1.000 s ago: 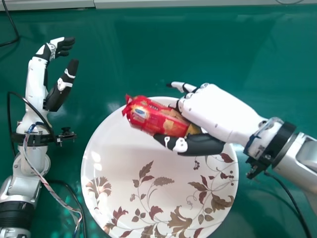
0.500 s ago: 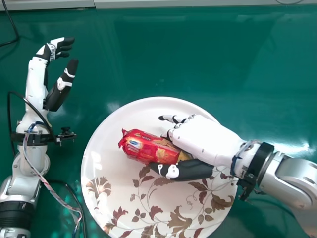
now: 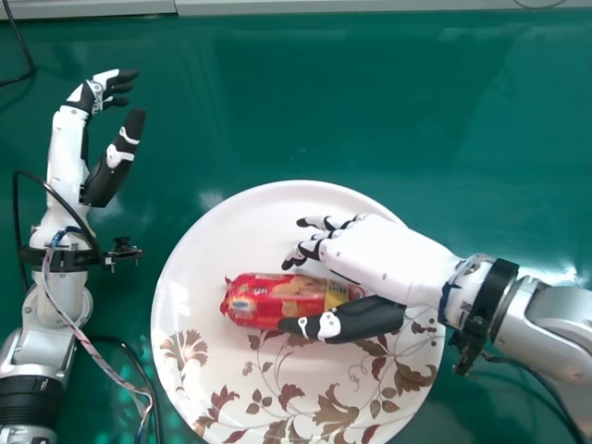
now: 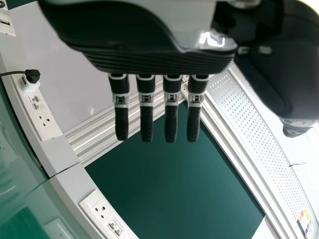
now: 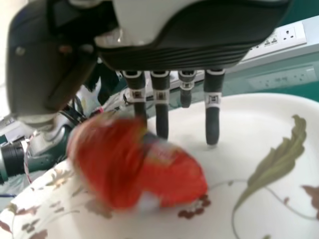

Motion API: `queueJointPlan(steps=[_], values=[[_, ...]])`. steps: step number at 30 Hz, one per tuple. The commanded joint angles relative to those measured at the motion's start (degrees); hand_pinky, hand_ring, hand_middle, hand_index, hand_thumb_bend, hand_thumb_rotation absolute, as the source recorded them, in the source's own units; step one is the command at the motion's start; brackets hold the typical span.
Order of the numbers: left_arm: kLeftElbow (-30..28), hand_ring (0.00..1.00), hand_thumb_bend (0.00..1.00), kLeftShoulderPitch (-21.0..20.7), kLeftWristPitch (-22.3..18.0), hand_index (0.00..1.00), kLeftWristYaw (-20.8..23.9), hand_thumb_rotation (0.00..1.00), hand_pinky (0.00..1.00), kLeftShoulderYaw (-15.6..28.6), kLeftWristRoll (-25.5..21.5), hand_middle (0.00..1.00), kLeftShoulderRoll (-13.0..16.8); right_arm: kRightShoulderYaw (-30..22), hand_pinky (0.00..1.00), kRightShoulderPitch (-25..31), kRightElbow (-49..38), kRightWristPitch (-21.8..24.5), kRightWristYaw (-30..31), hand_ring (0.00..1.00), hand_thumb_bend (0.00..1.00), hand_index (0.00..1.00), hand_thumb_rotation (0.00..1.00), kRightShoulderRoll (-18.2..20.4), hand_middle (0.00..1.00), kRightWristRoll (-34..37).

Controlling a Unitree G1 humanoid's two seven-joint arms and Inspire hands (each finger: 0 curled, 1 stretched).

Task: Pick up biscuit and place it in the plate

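The white-and-black right hand (image 3: pixel 379 254) was open, its fingers straight; the red cylindrical biscuit packet (image 3: pixel 277 298) lay on the round white leaf-patterned plate (image 3: pixel 277 208). The thumb (image 3: pixel 365 319) needed to withdraw softly (such packet could roll).

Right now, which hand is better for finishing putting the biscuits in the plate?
Right, I think: the right hand is over the plate, close by the red biscuit pack. The left hand is off beyond the plate's left side.
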Motion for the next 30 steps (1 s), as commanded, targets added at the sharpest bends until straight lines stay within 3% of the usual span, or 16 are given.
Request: queueJointPlan(steps=[1,3,8,15,19,22,27,30], values=[[1.71,0.79,0.90,3.23,0.58,0.78,-0.26,0.40,0.70,-1.16,-0.77,0.82,-2.44,-0.68,0.63,0.30,-0.08,-0.90,-0.03,0.80,1.00,0.88,0.52,-0.47,0.86,1.26],[1.50,0.79,0.90,3.26,0.80,0.78,-0.56,0.40,0.71,-1.20,-1.13,0.82,-2.63,-0.95,0.69,0.07,0.05,-1.19,-0.02,0.84,1.00,0.90,0.55,-0.66,0.90,1.25],[2.39,0.79,0.90,2.84,0.45,0.78,0.12,0.41,0.71,-1.12,-0.19,0.82,-2.34,-1.70,0.72,-0.46,0.11,-1.50,-0.43,0.87,1.00,0.93,0.59,-0.62,0.93,0.96],[3.71,0.79,0.90,2.38,-0.39,0.78,0.29,0.41,0.70,-0.97,-0.10,0.83,-1.74,-6.31,0.64,-0.72,-2.10,0.31,-4.03,0.81,1.00,0.89,0.61,1.43,0.88,1.25],[4.44,0.79,0.90,2.51,-0.79,0.78,-0.05,0.42,0.69,-0.82,-0.53,0.83,-1.27,-10.17,0.63,-0.12,-5.41,6.06,-5.31,0.80,0.99,0.90,0.61,3.78,0.88,2.02],[4.28,0.80,0.90,2.86,-0.77,0.78,-0.48,0.41,0.69,-0.69,-0.82,0.84,-0.82,-12.81,0.62,-0.07,-8.30,11.64,-5.60,0.81,0.91,0.92,0.58,5.59,0.87,2.70],[4.13,0.81,0.89,3.20,-1.07,0.79,-1.54,0.41,0.70,-0.36,-1.71,0.86,0.05,-16.19,0.59,-0.42,-8.58,13.22,-9.58,0.75,0.84,0.85,0.52,7.78,0.83,3.12],[2.72,0.82,0.89,3.54,-0.42,0.79,-2.21,0.40,0.71,-0.08,-2.21,0.86,0.28,-17.20,0.58,-1.04,-8.78,16.00,-11.59,0.73,0.90,0.80,0.48,10.13,0.79,4.51]])
